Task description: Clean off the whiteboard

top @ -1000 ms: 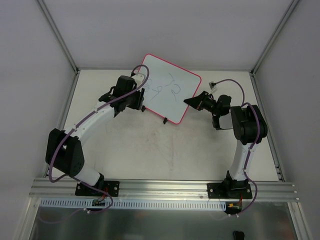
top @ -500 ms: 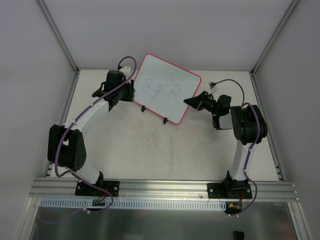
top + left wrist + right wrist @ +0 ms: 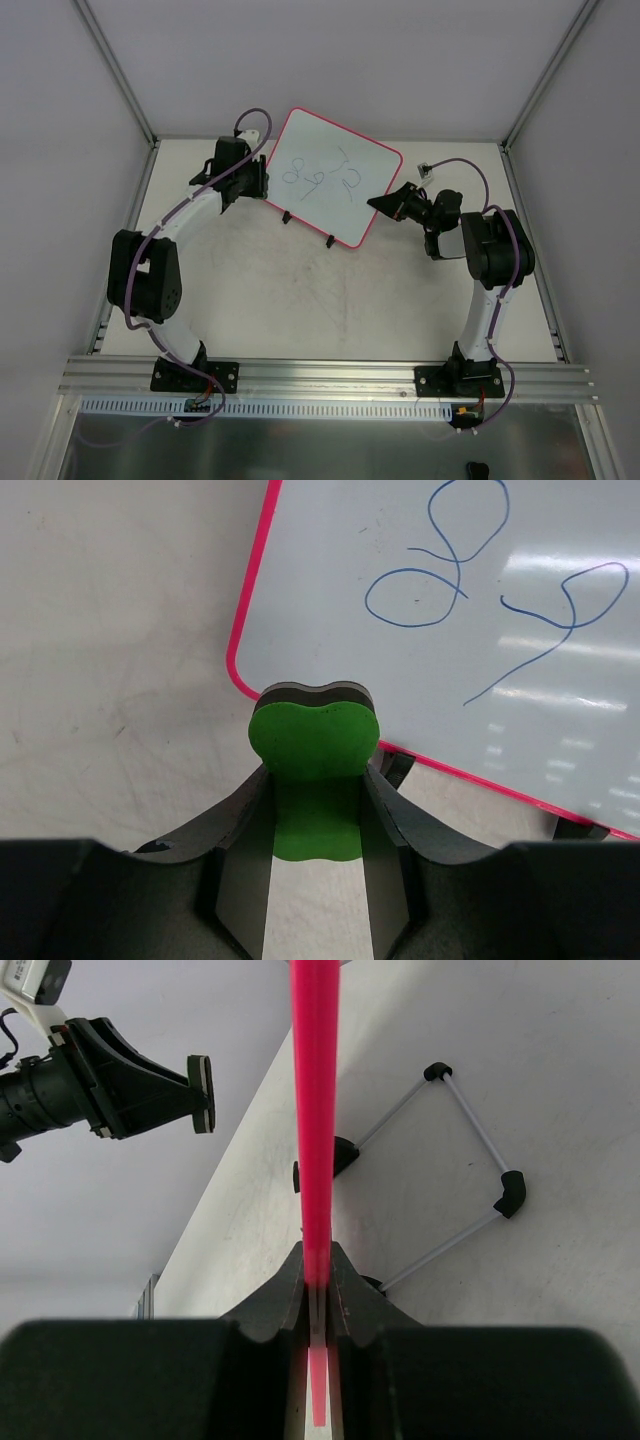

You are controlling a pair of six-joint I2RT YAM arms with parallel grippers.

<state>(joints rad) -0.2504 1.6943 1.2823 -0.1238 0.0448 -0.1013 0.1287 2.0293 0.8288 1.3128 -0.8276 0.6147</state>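
Note:
The whiteboard (image 3: 345, 190) stands tilted at the back of the table, white with a pink frame and blue handwritten numerals. My left gripper (image 3: 262, 184) sits just off its left edge, shut on a green bone-shaped eraser (image 3: 314, 742). In the left wrist view the eraser's tip is close to the board's pink corner, with the whiteboard (image 3: 440, 695) and its blue writing (image 3: 430, 575) beyond it. My right gripper (image 3: 381, 203) is shut on the board's right edge. In the right wrist view the pink frame (image 3: 316, 1110) runs edge-on out of that gripper (image 3: 317, 1260).
Two black clip feet (image 3: 307, 228) hold up the board's near edge. A thin wire stand with black corners (image 3: 455, 1175) shows beside the board. A small white camera mount sits on my right arm's wrist. Enclosure walls surround the table, and an aluminium rail (image 3: 320, 375) runs along the front.
My left gripper has drawn back to the left with the eraser, from over the board's left part to just off its edge. The numerals still show. The right arm has not moved.

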